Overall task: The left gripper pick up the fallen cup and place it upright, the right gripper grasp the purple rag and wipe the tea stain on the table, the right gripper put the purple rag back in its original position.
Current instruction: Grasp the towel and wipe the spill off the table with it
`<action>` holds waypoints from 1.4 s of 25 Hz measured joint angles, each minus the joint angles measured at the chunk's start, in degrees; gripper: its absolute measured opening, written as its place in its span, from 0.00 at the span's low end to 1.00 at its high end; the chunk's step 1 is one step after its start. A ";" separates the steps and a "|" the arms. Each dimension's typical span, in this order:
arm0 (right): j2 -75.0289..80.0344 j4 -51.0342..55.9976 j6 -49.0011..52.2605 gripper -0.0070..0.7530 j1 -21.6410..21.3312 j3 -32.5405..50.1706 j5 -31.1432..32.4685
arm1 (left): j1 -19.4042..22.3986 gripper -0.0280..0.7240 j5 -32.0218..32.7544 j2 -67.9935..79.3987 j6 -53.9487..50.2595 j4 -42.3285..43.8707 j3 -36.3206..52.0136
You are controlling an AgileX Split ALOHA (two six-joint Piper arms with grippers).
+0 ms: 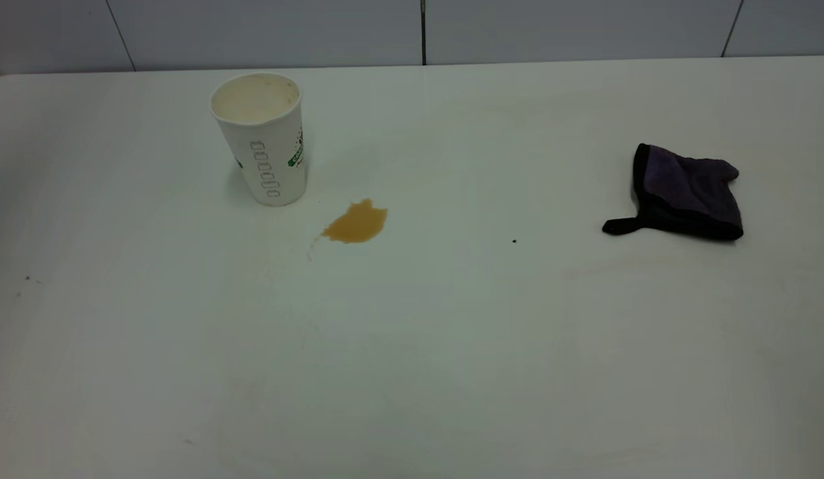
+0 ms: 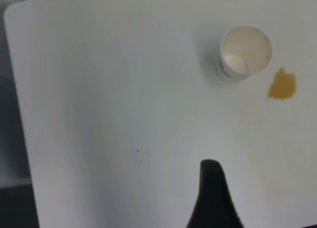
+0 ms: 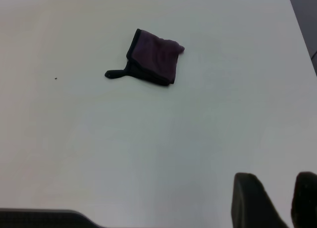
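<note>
We're seeing the cup (image 1: 260, 138) standing upright beside the tea stain (image 1: 356, 223), well ahead of the left gripper (image 2: 212, 198), whose jaw state we cannot tell. The right gripper (image 3: 276, 200) is hanging with jaws spread, well short of the purple rag (image 3: 152, 63). We're worrying that a wide wipe could knock the cup over.

I am working in what is looking like a plain lab or test room: a bare white table (image 1: 451, 346) against grey panelled wall (image 1: 272, 30).

I am seeing little of the rig itself. The left gripper (image 2: 214, 198) is showing as one matte black finger, tapered, with a rounded tip. The right gripper (image 3: 275, 200) is showing two matte black fingers with blunt, rounded tips, a pale gap between them. No cables or markings are showing.
</note>
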 joint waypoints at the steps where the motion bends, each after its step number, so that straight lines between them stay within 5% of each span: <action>1: 0.00 0.00 0.00 0.32 0.00 0.00 0.00 | 0.00 0.78 0.00 -2.29 -1.08 1.24 1.61; 8: 0.00 0.00 0.00 0.32 0.00 0.00 0.00 | 0.00 0.78 0.00 -22.37 -7.99 4.72 20.67; 15: 0.00 0.00 0.00 0.32 0.00 0.00 0.00 | 0.00 0.78 0.00 -39.51 -9.06 4.81 30.43; 29: 0.00 0.00 0.00 0.32 0.00 0.00 0.00 | 0.00 0.78 -0.28 -52.00 -11.82 3.68 57.49; 35: 0.00 0.00 0.00 0.32 0.00 0.00 0.00 | 0.00 0.78 -2.21 -54.80 -11.77 3.68 61.29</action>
